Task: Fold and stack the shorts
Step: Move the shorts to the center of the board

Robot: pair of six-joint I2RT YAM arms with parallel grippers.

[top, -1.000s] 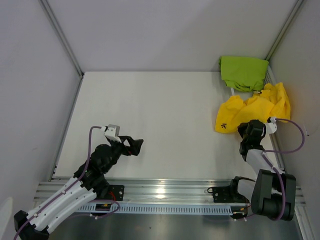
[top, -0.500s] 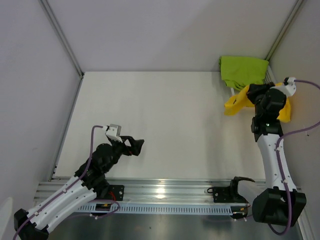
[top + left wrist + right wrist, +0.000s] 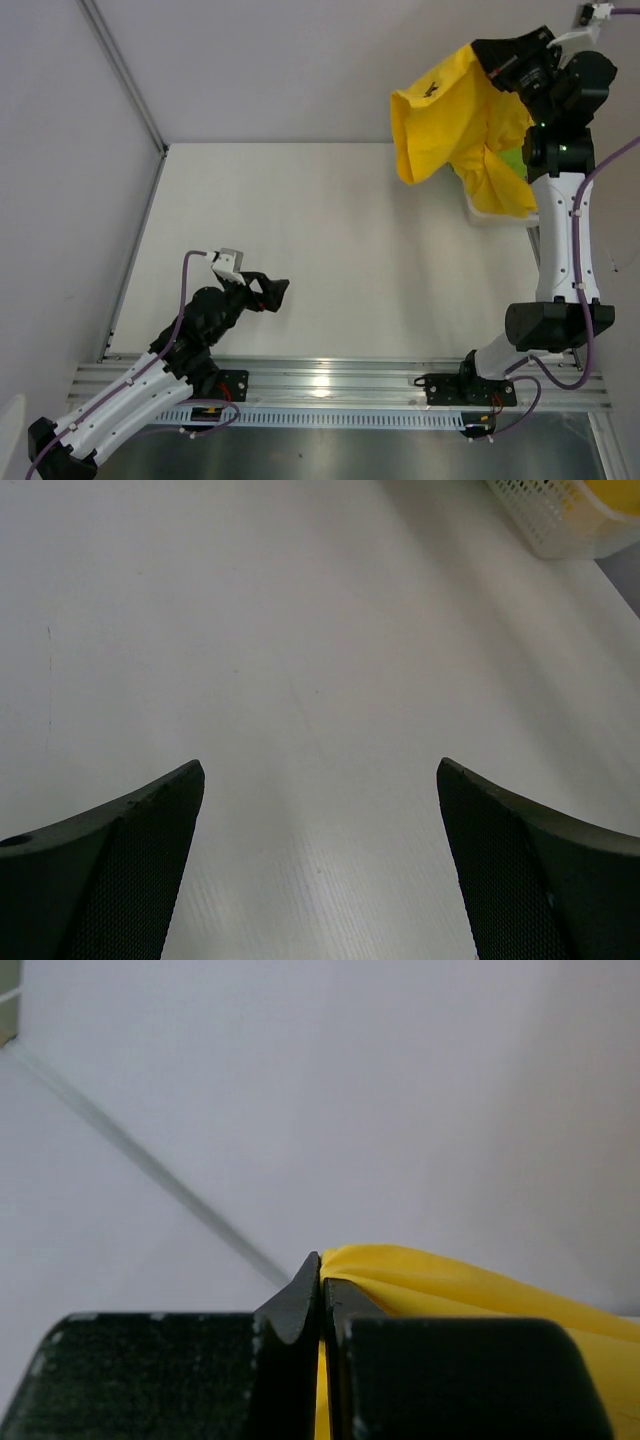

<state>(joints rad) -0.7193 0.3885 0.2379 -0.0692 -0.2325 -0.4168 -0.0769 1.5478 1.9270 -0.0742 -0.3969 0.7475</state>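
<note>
A: Right gripper [image 3: 320, 1272]?
B: Clamped on the yellow shorts [image 3: 455, 125], held high over the far right corner, above the basket [image 3: 488, 214]. Green shorts [image 3: 514, 160] mostly hidden behind.
A: Left gripper [image 3: 274, 291]?
B: Jaws spread, low over the counter [image 3: 340, 230], near-left part.

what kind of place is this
Probably a robot test cell in a lab: a white table walled by plain panels, two arms on an aluminium rail, the right claw holding up yellow shorts.
</note>
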